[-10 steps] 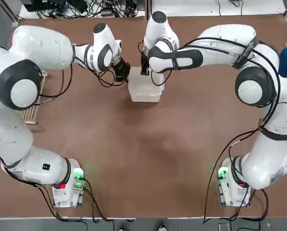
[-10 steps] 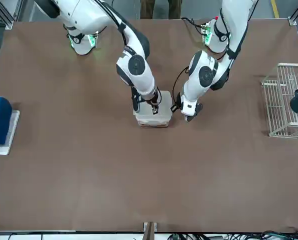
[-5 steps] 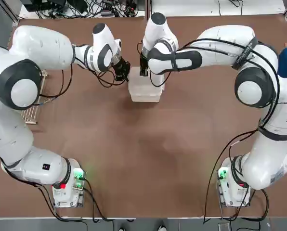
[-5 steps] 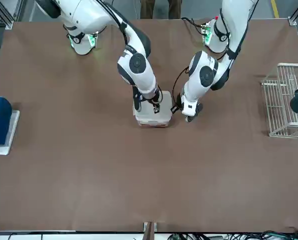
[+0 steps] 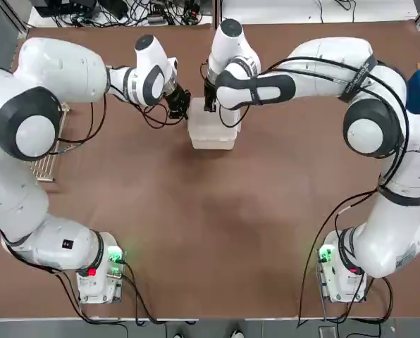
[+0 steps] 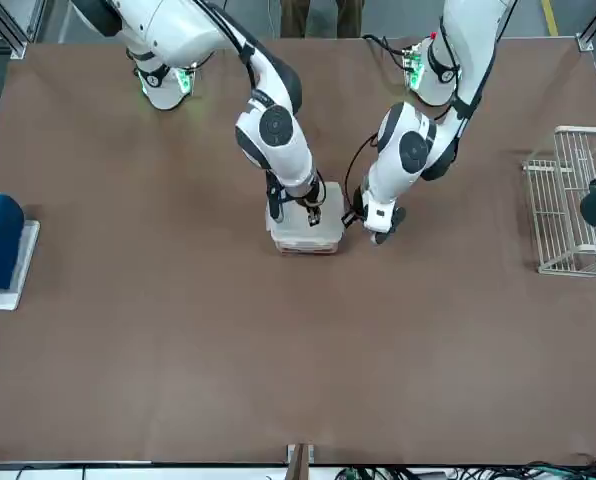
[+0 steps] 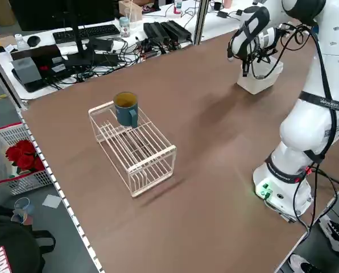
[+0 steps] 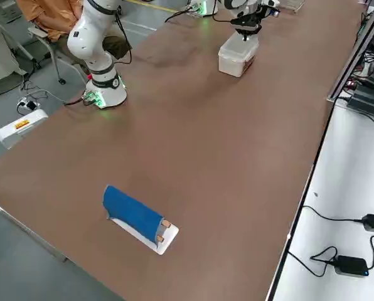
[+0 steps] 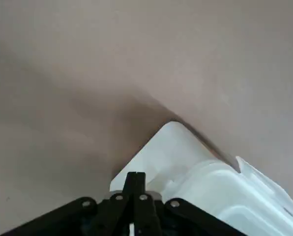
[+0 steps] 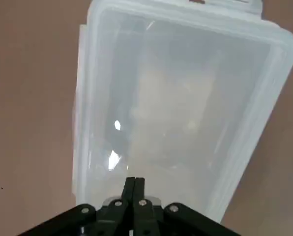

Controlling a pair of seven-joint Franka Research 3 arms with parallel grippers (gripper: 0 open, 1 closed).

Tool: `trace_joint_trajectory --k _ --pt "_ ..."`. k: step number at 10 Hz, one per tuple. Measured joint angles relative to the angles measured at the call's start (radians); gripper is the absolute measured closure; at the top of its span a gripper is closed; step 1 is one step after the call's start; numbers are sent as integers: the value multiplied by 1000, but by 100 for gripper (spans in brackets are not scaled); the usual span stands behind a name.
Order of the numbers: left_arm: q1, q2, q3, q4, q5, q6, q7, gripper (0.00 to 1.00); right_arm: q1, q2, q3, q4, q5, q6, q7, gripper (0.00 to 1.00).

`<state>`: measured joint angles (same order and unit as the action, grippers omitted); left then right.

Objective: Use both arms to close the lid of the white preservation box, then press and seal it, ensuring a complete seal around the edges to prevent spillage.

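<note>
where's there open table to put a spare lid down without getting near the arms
The wide bare stretch of the table between the two arm bases and the white preservation box is free. It is crowded at the far middle, where the right gripper sits over the box and the left gripper is beside it. The wire rack and blue object take the side edges.

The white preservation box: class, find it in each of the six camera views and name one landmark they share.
Top: white preservation box, upper centre.
Front: centre.
Left side: upper right.
Right side: top centre.
Left wrist: lower right.
Right wrist: fills frame.
Landmark: brown table.
</note>
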<state>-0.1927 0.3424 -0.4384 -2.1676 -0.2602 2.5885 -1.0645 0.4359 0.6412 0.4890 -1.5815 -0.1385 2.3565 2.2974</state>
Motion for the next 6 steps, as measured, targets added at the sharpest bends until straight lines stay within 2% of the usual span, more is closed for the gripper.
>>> trace_joint_trajectory --k 6 --pt "0 0 -2 0 0 1 -8 99 1 0 0 0 0 0 2 99"
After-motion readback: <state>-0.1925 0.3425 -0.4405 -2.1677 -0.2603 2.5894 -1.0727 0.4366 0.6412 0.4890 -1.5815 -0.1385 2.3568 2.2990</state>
